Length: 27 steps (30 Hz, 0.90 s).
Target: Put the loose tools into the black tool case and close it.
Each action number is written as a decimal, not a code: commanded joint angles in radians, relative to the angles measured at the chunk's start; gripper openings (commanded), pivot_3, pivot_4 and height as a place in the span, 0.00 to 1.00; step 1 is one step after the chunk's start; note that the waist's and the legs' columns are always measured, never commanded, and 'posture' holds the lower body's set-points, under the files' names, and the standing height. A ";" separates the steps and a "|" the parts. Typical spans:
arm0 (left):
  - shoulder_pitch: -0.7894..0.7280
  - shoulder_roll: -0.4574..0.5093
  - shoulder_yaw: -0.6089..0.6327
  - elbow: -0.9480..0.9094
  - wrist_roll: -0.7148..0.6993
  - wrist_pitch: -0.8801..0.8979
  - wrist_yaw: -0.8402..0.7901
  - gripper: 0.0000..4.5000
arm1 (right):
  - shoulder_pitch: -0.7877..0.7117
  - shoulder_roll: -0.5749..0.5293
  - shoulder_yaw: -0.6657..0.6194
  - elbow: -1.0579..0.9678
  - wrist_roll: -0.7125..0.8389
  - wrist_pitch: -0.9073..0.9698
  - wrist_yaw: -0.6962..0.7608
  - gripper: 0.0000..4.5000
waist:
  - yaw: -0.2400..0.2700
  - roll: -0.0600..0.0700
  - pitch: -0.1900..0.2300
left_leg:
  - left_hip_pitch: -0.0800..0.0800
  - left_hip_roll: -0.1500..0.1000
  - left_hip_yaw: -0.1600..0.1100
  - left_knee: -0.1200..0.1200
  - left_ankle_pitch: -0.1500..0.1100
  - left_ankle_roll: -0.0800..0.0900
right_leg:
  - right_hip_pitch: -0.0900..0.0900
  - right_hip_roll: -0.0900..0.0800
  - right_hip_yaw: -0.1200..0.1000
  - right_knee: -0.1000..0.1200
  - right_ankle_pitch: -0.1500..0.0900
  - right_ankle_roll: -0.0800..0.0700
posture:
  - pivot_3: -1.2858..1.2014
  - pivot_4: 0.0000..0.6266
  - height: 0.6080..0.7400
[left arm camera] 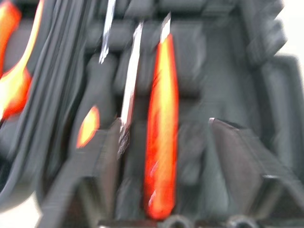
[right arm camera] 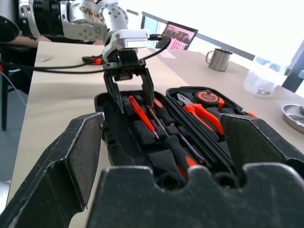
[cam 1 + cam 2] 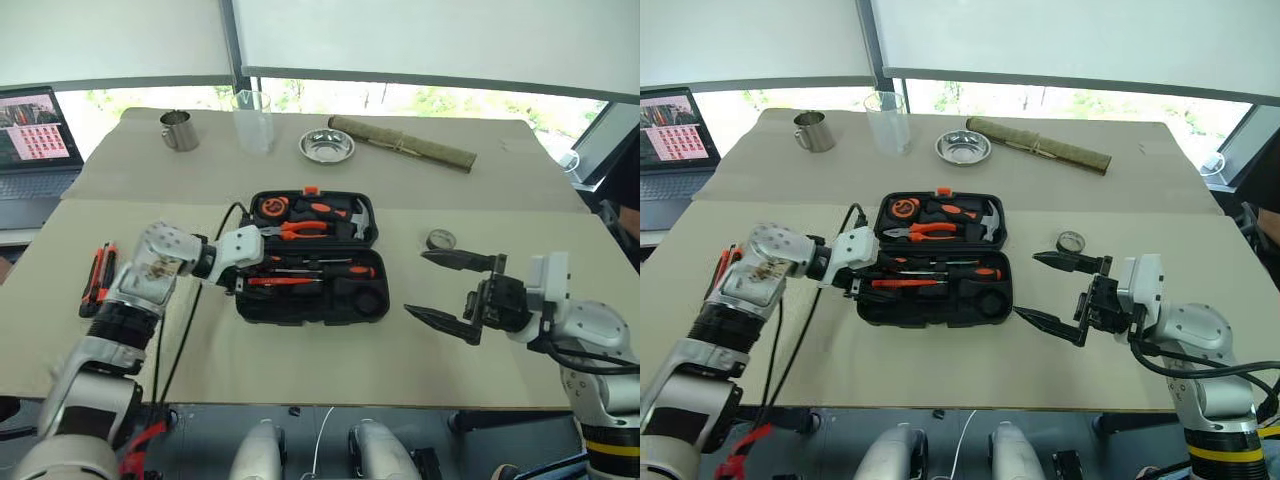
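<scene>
oddly, no writing readable anywhere.

1. Head stereo pair: looking forward and down from above over the tan table (image 3: pixel 300 370), mid-distance.
2. Left wrist: very close above the open black plastic clamshell tool case (image 1: pixel 228 71).
3. Right wrist: low, level, facing across that same case.

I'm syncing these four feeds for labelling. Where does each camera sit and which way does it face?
Left and right eye views: on the head, looking forward and down at the tool case; both arms show.
Left wrist view: close over the case's slots, on the orange tester screwdriver; own fingers apart.
Right wrist view: low, facing across the case toward the left gripper; own fingers open.
All views share the case.
</scene>
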 commanded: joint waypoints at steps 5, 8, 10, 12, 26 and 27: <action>0.019 0.011 0.140 -0.043 -0.126 -0.004 0.013 0.66 | 0.016 0.002 -0.021 -0.028 0.002 -0.022 -0.017 1.00 | -0.002 0.000 0.000 | 0.000 0.000 0.000 0.000 0.000 0.000 | 0.000 0.000 0.000 0.000 0.000 0.000 | 0.52 0.24 1.00; -0.008 -0.029 0.162 0.034 -0.119 -0.030 0.073 0.50 | 0.014 0.009 -0.013 -0.033 0.002 -0.018 -0.032 1.00 | -0.002 0.000 0.000 | 0.001 0.000 0.000 0.000 0.000 0.000 | 0.001 0.000 0.000 0.000 0.000 0.000 | 0.52 0.24 1.00; -0.015 -0.047 0.157 0.060 -0.116 -0.017 0.078 0.33 | 0.012 0.013 -0.006 -0.034 0.000 -0.018 -0.037 1.00 | -0.001 0.000 0.000 | 0.001 0.000 0.000 0.000 0.000 0.000 | 0.001 0.000 0.000 0.000 0.000 0.000 | 0.52 0.24 1.00; -0.010 -0.053 0.131 0.083 -0.084 -0.054 0.074 0.17 | 0.008 0.016 -0.001 -0.034 -0.001 -0.017 -0.040 1.00 | -0.002 0.000 0.000 | 0.000 0.000 -0.001 0.000 0.000 0.000 | 0.001 0.000 0.000 0.000 0.000 0.000 | 0.52 0.24 1.00; 0.069 -0.068 0.053 0.055 -0.023 -0.049 0.077 0.01 | -0.002 0.023 0.004 -0.038 0.004 -0.010 -0.068 1.00 | -0.003 0.000 0.000 | 0.001 0.000 -0.001 0.000 0.000 0.000 | 0.001 0.000 0.000 0.000 0.000 0.000 | 0.52 0.24 1.00; 0.075 -0.065 0.049 0.050 -0.024 -0.036 0.071 0.01 | -0.001 0.024 0.004 -0.038 0.003 -0.011 -0.070 1.00 | -0.003 0.000 0.000 | 0.001 0.000 -0.001 0.000 0.000 0.000 | 0.001 0.000 0.000 0.000 0.000 0.000 | 0.52 0.24 1.00</action>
